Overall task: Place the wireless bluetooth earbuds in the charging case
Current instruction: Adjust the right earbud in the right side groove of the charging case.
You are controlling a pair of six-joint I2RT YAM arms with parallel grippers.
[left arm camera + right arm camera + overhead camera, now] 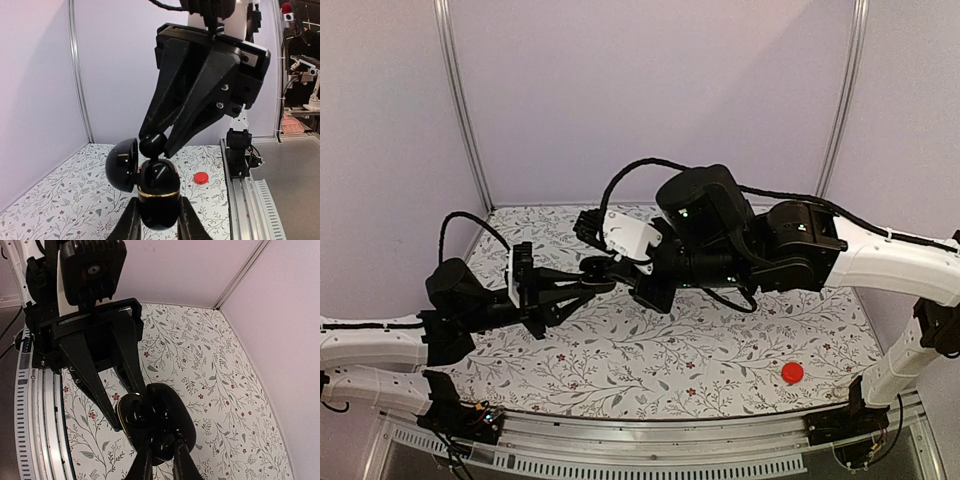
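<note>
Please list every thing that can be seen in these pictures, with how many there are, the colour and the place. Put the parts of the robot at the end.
charging case: one, glossy black with a gold band, lid open, held in the air by the left end effector.
earbud: one seen, black, at the open mouth of the case, held by the right end effector; a second one is not visible.
red disc: one, red, on the table cover, near the right arm's base.
table cover: one, white with a flower pattern, under everything.
rail: one, silver, along the near edge.
corner posts: two, silver, at the back corners.
left end effector: one, black, shut on the charging case.
right end effector: one, black, shut on the earbud.
</note>
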